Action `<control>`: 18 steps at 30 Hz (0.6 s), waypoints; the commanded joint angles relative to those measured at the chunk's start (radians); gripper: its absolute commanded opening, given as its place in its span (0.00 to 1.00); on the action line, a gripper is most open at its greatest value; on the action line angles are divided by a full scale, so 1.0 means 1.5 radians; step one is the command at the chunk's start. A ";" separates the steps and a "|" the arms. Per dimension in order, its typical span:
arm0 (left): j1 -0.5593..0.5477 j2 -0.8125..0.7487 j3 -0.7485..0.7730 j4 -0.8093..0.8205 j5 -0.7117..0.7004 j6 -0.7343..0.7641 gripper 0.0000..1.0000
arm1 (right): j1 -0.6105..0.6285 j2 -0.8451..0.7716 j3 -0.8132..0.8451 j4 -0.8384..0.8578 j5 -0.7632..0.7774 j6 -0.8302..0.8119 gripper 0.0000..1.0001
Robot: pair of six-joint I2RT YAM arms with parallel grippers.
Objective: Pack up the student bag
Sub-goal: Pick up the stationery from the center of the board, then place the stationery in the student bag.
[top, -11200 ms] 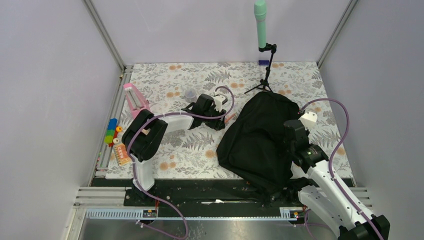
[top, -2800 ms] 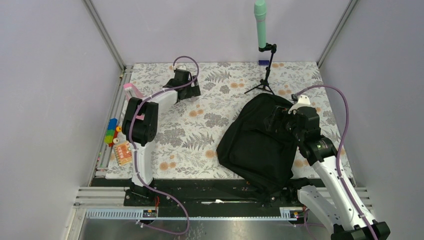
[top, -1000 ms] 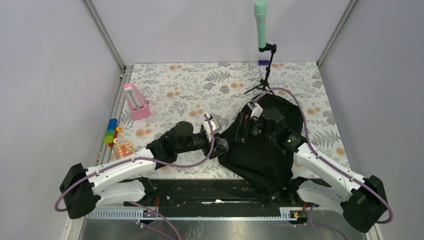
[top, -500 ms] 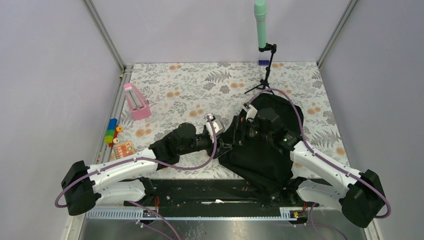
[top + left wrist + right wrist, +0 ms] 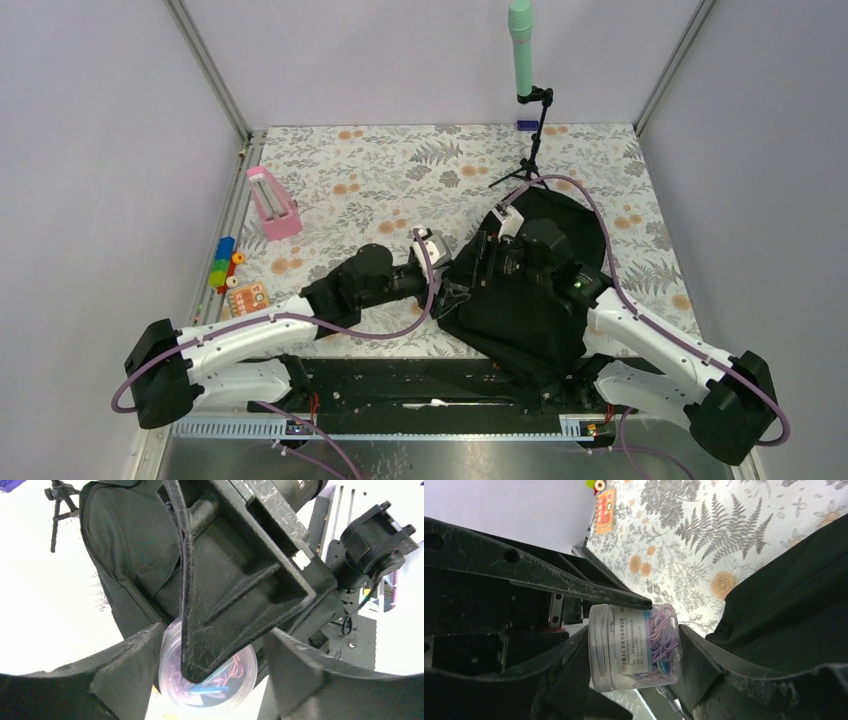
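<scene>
The student bag lies black and crumpled at the right of the flowered table; its fabric fills the left wrist view and the right edge of the right wrist view. Both grippers meet at the bag's left edge around a clear jar of coloured paper clips. My right gripper is shut on the jar, one finger on the lid and the other on the base. My left gripper stands open around the same jar, touching it on one side with a small gap on the other. In the top view the jar is hidden between the two grippers.
A pink stand sits at the left of the table. Coloured blocks and an orange card lie near the left edge. A green tube on a black tripod stands behind the bag.
The right gripper has closed onto the jar. The left gripper's fingers have spread wide off it. Both arms have risen and moved to the bag's left edge.
</scene>
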State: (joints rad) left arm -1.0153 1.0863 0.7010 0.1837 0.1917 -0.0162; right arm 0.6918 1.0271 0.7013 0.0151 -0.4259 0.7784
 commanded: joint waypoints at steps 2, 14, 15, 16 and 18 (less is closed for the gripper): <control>-0.004 -0.001 0.030 0.051 0.003 0.000 0.90 | 0.002 -0.042 0.036 -0.086 0.119 -0.079 0.53; -0.001 0.054 0.052 0.052 -0.006 -0.022 0.99 | -0.216 -0.072 0.106 -0.185 0.171 -0.220 0.52; 0.002 0.079 0.077 0.030 0.004 -0.020 0.99 | -0.239 -0.071 0.105 -0.186 0.172 -0.228 0.52; 0.004 0.103 0.104 0.003 0.015 -0.018 0.99 | -0.262 -0.067 0.104 -0.185 0.168 -0.232 0.52; 0.008 0.156 0.157 -0.042 0.050 -0.003 0.99 | -0.312 -0.060 0.102 -0.186 0.148 -0.237 0.52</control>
State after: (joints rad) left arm -1.0134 1.2133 0.7856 0.1818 0.2039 -0.0364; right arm 0.3286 0.9382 0.8143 -0.2607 -0.1997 0.4908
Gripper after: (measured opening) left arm 0.986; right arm 0.647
